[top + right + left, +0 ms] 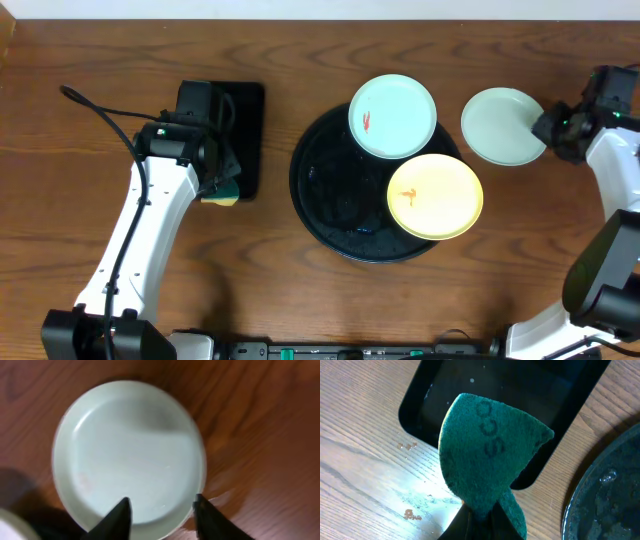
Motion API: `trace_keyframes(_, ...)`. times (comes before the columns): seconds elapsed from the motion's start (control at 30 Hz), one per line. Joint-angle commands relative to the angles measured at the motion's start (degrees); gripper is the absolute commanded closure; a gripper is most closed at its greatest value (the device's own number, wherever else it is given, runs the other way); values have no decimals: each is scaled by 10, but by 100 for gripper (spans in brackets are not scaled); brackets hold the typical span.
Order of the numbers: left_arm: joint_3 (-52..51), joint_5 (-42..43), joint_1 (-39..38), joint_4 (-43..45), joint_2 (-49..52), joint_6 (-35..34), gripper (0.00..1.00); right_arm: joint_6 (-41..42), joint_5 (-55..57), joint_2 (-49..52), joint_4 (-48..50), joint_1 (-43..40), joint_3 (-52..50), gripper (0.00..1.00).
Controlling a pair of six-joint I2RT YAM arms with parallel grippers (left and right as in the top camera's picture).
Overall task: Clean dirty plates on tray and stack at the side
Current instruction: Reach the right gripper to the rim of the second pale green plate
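Note:
The large round black tray point(335, 195) holds a mint-green plate point(393, 116) with an orange-red smear and a pale yellow plate point(435, 196) with a small smear. A second mint-green plate point(502, 126) lies on the table to the tray's right; in the right wrist view it point(129, 450) looks clean. My right gripper point(161, 507) is open above this plate's right edge, not gripping it. My left gripper point(482, 517) is shut on a green scouring sponge point(487, 455), held over the table left of the tray point(605, 505).
A small rectangular black tray point(240, 120) lies at the left, under the left arm; it also shows in the left wrist view point(520, 395). A wet patch with small crumbs point(412, 510) is on the wood beside it.

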Motion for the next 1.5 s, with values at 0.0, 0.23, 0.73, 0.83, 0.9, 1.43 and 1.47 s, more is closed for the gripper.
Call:
trace_keyframes(0.0,3,-3,3,0,2,-3,93,-45,-67,-10,12,30,-3,51)
trace_keyframes(0.23,3,3,3,3,2,-3,93,-82,-68,-7,44,122,-3,32)
trace_keyframes(0.73,-3,10,3,4,2,-2,92,-144,10,101,118,261,-3,40)
trace_keyframes(0.83,-8,10,3,5,2,-2,93,-144,42,102,122,273,-3,44)
trace_keyframes(0.9,-12,10,3,9,2,-2,92,-144,64,102,122,276,-3,44)
trace_keyframes(1.43,-16,14,3,26,2,-3,92,-167,58,103,143,280,-3,64)
trace_keyframes(1.47,-16,14,3,26,2,-3,92,-167,59,103,143,281,-3,64)
